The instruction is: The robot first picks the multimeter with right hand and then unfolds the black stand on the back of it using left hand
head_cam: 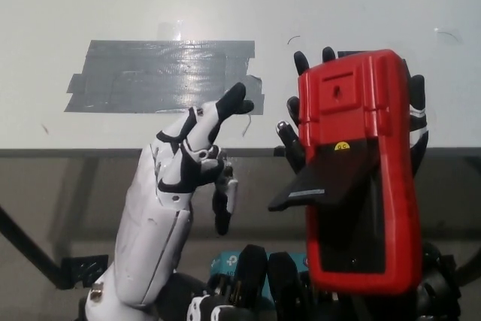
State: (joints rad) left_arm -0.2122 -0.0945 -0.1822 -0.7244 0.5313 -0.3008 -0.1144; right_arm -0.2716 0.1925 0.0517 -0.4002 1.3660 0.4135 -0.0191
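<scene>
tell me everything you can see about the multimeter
The multimeter is a red, plastic-looking case seen from its back, held upright above the table's near edge by the black right hand, whose fingers wrap its sides. A black stand is swung out from the back, pointing left. A small yellow sticker sits on the top end of the stand. The white left hand is apart from it.
</scene>
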